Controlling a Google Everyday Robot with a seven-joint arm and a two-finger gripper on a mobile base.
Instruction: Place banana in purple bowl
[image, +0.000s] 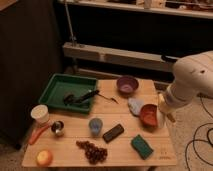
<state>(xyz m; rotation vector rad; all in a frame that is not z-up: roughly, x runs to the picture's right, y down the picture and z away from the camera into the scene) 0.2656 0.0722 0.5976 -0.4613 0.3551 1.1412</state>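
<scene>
The purple bowl (127, 85) stands at the back of the wooden table (120, 117), right of centre, with nothing in it. My white arm (192, 80) reaches in from the right. My gripper (163, 111) hangs at the table's right edge, just right of the reddish-orange bowl (149, 115) and well in front and to the right of the purple bowl. A pale yellow elongated shape (169, 116) shows at the gripper's lower end. I cannot tell what it is, or whether the gripper holds anything.
A green tray (56, 84) with dark utensils sits at the back left. A pale lump (135, 105) lies beside the orange bowl. A white cup (40, 113), carrot (37, 134), metal cup (57, 127), blue cup (95, 125), dark bar (113, 133), grapes (92, 150), green sponge (143, 146) and round fruit (44, 157) fill the front.
</scene>
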